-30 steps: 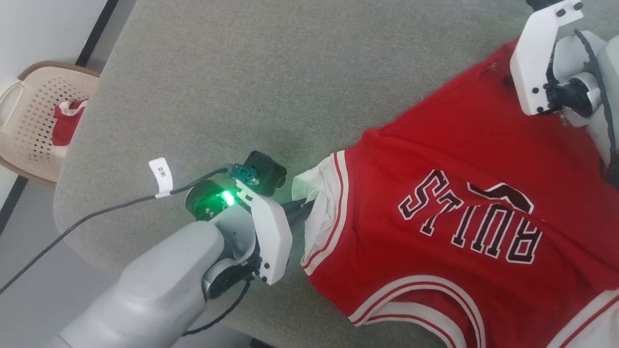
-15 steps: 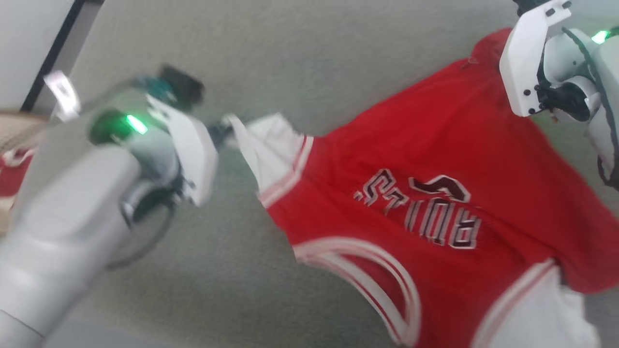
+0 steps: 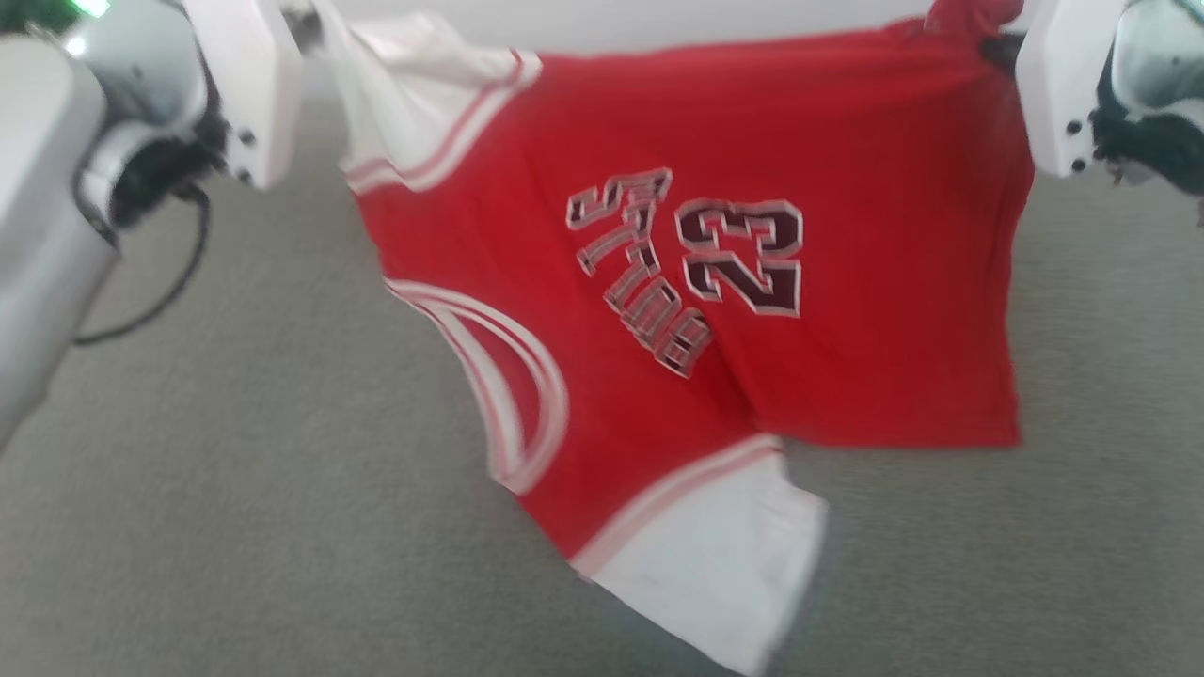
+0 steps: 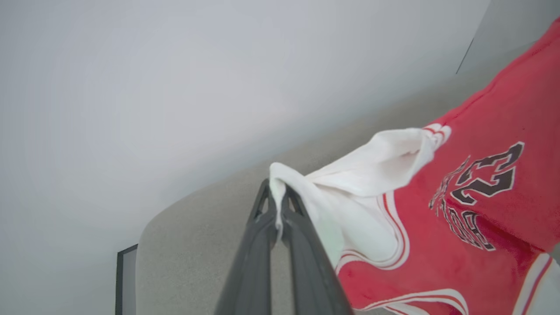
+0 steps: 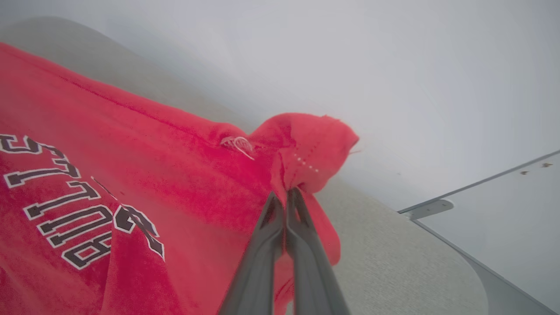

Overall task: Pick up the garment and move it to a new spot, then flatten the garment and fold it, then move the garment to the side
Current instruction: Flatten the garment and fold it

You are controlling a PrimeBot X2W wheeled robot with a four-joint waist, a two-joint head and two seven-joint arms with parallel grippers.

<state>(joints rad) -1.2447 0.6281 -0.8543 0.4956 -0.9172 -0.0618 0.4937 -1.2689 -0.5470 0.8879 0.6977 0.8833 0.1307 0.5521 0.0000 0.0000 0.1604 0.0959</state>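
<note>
The garment (image 3: 696, 282), a red jersey with white panels and a black "23", hangs in the air above the grey table (image 3: 235, 489), stretched between both arms. My left gripper (image 4: 276, 192) is shut on a white corner of the garment (image 4: 437, 218) at the head view's top left. At the top right, my right gripper (image 5: 285, 194) is shut on a bunched red corner of the garment (image 5: 153, 175). The jersey's lower part, with a white panel, dangles toward the table.
The grey table's rounded edge (image 4: 144, 236) and a pale wall (image 4: 175, 87) lie behind the left gripper. A grey floor with a dark line (image 5: 503, 183) lies beyond the table in the right wrist view.
Both arms have lifted the jersey off the table and pulled it out wide. The right gripper closed on the red corner. The head camera tilted, shifting the whole picture.
</note>
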